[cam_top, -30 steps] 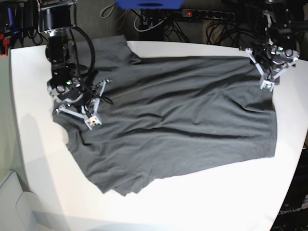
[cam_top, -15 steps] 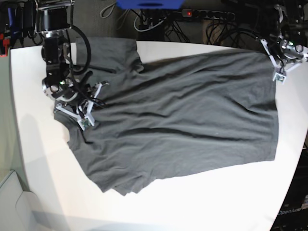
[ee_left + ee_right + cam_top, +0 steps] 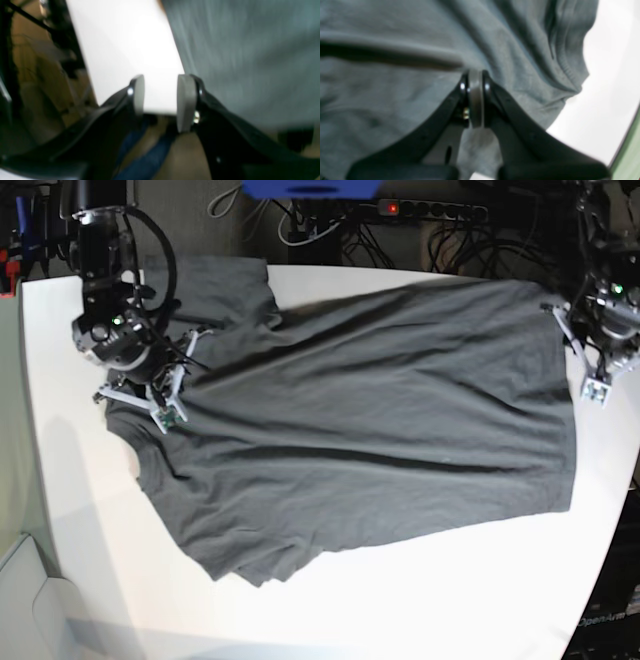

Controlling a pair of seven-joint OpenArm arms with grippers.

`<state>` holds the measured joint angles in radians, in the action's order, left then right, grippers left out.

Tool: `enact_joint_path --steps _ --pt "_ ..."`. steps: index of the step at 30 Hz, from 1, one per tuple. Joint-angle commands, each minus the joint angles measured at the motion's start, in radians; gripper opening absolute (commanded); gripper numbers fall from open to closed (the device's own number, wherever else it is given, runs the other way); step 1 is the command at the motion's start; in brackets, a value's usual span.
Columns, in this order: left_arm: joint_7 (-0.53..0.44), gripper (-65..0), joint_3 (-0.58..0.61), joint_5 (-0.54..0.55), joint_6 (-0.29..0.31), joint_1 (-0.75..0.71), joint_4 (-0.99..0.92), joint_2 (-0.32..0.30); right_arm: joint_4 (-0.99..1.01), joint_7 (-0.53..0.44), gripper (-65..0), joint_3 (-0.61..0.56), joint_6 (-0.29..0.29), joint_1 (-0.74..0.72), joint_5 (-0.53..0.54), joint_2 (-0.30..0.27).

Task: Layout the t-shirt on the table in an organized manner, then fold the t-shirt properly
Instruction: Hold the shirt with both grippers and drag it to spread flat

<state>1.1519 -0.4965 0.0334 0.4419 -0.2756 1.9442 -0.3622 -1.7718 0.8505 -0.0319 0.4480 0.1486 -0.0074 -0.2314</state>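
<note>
The dark grey t-shirt (image 3: pixel 370 430) lies spread across the white table (image 3: pixel 420 600), creased, with one sleeve (image 3: pixel 225 285) at the back left. At the shirt's left end my right gripper (image 3: pixel 163 408) is shut on the t-shirt (image 3: pixel 395 95); in the right wrist view its pads (image 3: pixel 475 100) press together and folds run out from the tip. Beside the shirt's right edge (image 3: pixel 572 420) my left gripper (image 3: pixel 592 375) is open. In the left wrist view its pads (image 3: pixel 186 100) stand apart over bare table (image 3: pixel 125 37), with nothing between them and the t-shirt (image 3: pixel 250 55) just to the right.
Cables and a power strip (image 3: pixel 420 210) hang behind the table's back edge, beside a blue object (image 3: pixel 310 188). A pale grey bin (image 3: pixel 30 600) sits off the front left corner. The table's right edge (image 3: pixel 625 510) runs close to the shirt's hem.
My right gripper has moved left and back, and the shirt's left end has shifted with it. My left gripper rose to the back right corner, then came forward along the shirt's right edge.
</note>
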Motion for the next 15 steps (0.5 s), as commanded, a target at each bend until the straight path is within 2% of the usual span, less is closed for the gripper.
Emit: enact_joint_path --steps 1,4,10,15 --pt "-0.002 -43.9 -0.008 -0.008 -0.004 0.026 0.01 0.001 -0.023 -0.007 -65.0 0.003 -0.002 0.022 0.001 -0.003" --pt "-0.002 -43.8 -0.008 -0.013 -0.007 0.105 0.002 0.03 -0.03 -0.015 -65.0 0.002 -0.002 0.042 0.001 -0.001" --pt "-0.002 -43.8 0.003 -0.013 -0.012 0.269 -0.134 0.145 -0.009 -0.014 -65.0 -0.003 -0.002 -0.05 0.001 -0.001" --pt "-0.01 -43.8 0.003 -0.013 -0.012 0.332 -0.319 0.211 0.151 -0.014 -65.0 -0.003 -0.002 -0.157 0.001 -0.003"
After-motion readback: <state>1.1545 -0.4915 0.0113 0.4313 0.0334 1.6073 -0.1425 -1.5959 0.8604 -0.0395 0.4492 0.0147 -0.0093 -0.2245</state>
